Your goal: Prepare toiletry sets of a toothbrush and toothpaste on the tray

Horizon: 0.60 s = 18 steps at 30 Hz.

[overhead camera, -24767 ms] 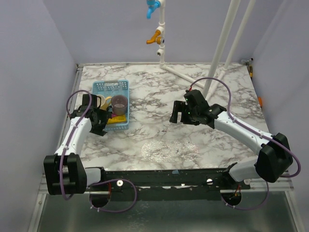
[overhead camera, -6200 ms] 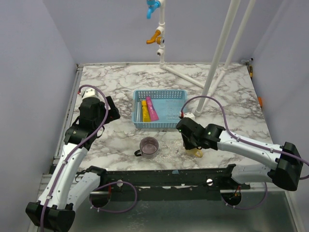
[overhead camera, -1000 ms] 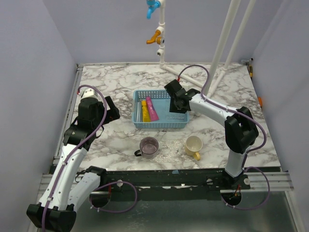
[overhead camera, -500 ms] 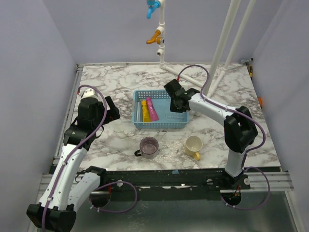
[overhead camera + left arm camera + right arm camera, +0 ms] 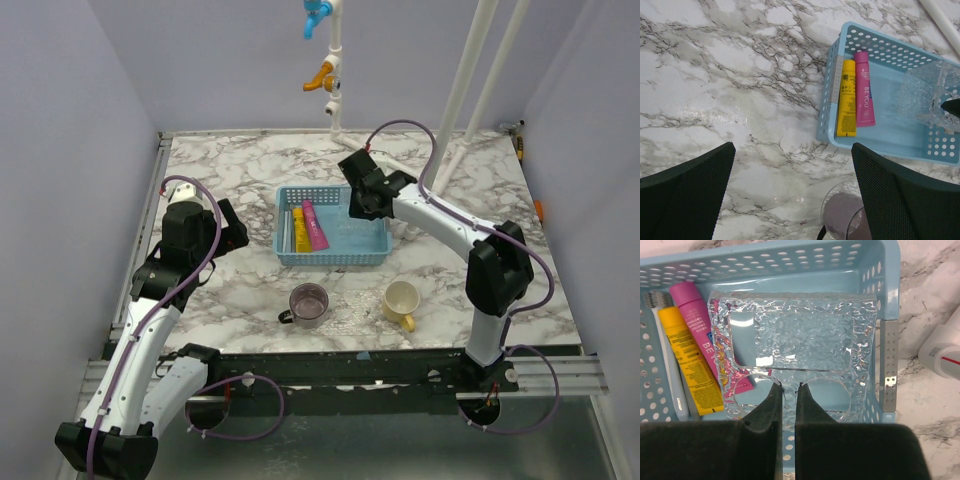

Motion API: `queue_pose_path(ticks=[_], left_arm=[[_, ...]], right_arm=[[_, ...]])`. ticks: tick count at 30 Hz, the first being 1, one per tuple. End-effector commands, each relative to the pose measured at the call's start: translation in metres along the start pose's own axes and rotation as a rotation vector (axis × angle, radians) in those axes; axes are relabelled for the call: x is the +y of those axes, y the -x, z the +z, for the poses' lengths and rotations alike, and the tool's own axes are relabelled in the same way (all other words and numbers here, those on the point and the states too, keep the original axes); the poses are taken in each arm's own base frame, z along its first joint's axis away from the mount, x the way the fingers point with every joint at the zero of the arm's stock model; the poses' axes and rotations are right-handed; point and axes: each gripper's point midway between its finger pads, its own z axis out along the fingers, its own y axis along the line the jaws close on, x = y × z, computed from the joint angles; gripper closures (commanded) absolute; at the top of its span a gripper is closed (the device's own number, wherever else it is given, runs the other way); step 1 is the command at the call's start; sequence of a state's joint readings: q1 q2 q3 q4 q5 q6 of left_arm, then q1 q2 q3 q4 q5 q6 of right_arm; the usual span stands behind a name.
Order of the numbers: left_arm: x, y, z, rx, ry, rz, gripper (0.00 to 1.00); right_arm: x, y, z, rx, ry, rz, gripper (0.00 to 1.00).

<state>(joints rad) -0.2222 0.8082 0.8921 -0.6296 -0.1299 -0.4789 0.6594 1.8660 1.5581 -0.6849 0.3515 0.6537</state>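
My right gripper (image 5: 787, 386) is shut on the near edge of the clear, bumpy tray (image 5: 795, 340), which hangs tilted over the light-blue basket (image 5: 890, 300). From the left wrist view the tray (image 5: 925, 95) stands raised at the basket's right end. The toothpaste lies in the basket's left end: a pink tube (image 5: 695, 320) and a yellow tube (image 5: 687, 360) side by side. A white toothbrush (image 5: 667, 365) rests left of them. My left gripper (image 5: 792, 150) is open and empty above the marble, left of the basket (image 5: 330, 260).
A purple mug (image 5: 309, 303) and a yellow mug (image 5: 402, 300) stand on the marble in front of the basket. A white pipe (image 5: 940, 352) lies just right of the basket, and slanted white poles (image 5: 460, 90) rise behind it.
My right gripper's jaws have closed on the tray's edge and the arm has drawn slightly toward the back, tilting the tray up. The left arm has moved up.
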Motion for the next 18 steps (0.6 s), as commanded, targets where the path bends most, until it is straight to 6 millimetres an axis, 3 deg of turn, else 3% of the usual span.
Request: queue_pose_path(ticks=[1,13,18], left_arm=[[-0.008,0.012,-0.006,-0.033,-0.036,-0.017,0.01],[-0.009,0.012,-0.007,-0.033,-0.041,-0.019,0.01],[-0.009,0.013,-0.009,-0.041,-0.045,-0.020,0.01]], right_arm=[[0.002,0.026,-0.029,-0.073,0.006,-0.010,0.99],[0.007,0.033,-0.088,-0.120,0.055,-0.015,0.99],[0.013,0.020,-0.113,-0.127,0.065,-0.018,0.99]])
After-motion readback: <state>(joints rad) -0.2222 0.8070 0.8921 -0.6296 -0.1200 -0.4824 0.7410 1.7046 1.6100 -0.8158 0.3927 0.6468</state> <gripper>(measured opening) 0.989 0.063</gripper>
